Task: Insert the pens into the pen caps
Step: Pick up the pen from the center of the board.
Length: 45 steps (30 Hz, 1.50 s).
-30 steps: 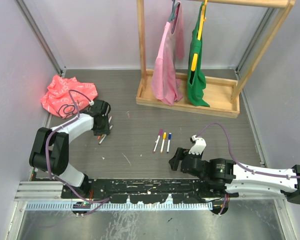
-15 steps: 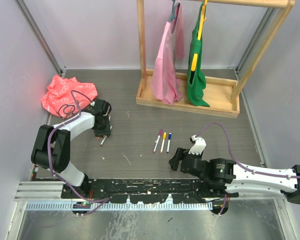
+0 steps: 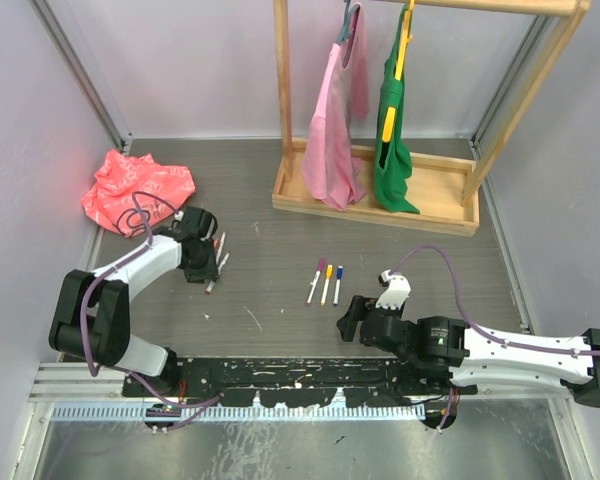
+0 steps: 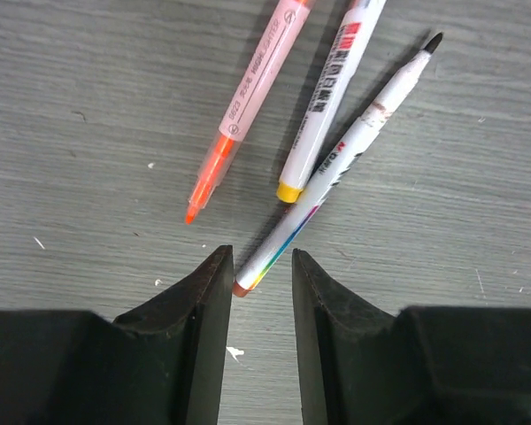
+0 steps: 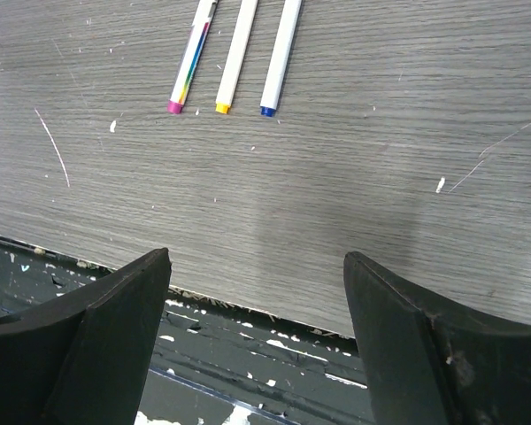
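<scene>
Three pens lie fanned out in the left wrist view: an orange-tipped uncapped pen point(image 4: 248, 115), a white one with a yellow end point(image 4: 327, 97), and a black-tipped uncapped pen point(image 4: 336, 168) with a rainbow band and red end. That red end lies between the narrowly parted jaws of my left gripper point(image 4: 258, 266), touching only the left finger point(image 4: 208, 292). From above, the left gripper point(image 3: 208, 268) is at the table's left. Three more pens point(image 3: 326, 283) lie side by side mid-table, their magenta, yellow and blue ends point(image 5: 221, 106) ahead of my right gripper point(image 5: 257, 274), which is wide open. Loose pen caps are out of view.
A crumpled red-pink cloth point(image 3: 135, 190) lies at the back left. A wooden rack point(image 3: 375, 195) with a pink and a green garment stands at the back. The right gripper point(image 3: 352, 318) hovers over the table's near edge, by the black strip point(image 3: 300, 375).
The left arm's elbow has swung down and left, and its wrist has shifted slightly beside the left pens. The right arm and the middle pens have not moved.
</scene>
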Each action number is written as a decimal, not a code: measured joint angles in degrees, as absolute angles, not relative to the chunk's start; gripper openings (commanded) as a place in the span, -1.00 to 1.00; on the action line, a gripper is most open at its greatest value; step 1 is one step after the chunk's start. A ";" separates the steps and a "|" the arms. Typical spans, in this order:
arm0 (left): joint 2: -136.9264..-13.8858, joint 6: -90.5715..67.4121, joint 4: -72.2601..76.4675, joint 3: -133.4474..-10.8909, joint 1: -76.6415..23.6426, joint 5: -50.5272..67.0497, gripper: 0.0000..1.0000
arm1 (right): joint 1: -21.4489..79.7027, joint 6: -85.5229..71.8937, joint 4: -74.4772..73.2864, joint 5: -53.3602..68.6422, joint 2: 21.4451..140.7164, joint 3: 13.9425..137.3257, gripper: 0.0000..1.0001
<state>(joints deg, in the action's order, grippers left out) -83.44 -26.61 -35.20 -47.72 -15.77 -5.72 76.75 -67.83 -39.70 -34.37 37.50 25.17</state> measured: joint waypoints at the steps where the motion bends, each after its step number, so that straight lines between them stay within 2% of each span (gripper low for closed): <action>1: -83.40 -26.76 -35.24 -47.42 -15.86 -5.45 -0.34 | 76.75 -67.83 -39.55 -34.35 37.56 25.17 0.68; 8: -83.50 -27.94 -35.46 -46.30 -17.80 -4.05 -0.41 | 76.75 -67.79 -38.41 -34.09 38.61 25.17 0.68; 23: -85.65 -29.06 -35.00 -46.30 -23.00 -2.61 -0.85 | 76.75 -67.79 -37.78 -33.52 38.63 25.17 0.68; 30: -85.27 -27.40 -33.80 -47.83 -29.82 -0.32 -0.92 | 76.75 -67.85 -37.78 -34.28 37.56 25.17 0.68; 35: -80.44 -26.11 -30.06 -48.64 -34.28 3.03 -0.96 | 76.75 -67.79 -37.78 -36.03 35.88 25.87 0.67; 41: -68.73 -26.15 -22.81 -48.05 -37.63 9.45 -1.00 | 76.75 -67.20 -35.05 -39.11 34.00 28.71 0.49; 45: -63.51 -26.61 -18.28 -47.03 -39.75 13.04 -1.00 | 76.69 -66.74 -30.96 -40.47 34.57 30.28 0.47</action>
<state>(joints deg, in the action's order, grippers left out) -63.51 -26.61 -18.28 -47.03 -39.75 13.04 76.69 -66.74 -30.96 -40.47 34.57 30.28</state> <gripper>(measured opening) 0.114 0.740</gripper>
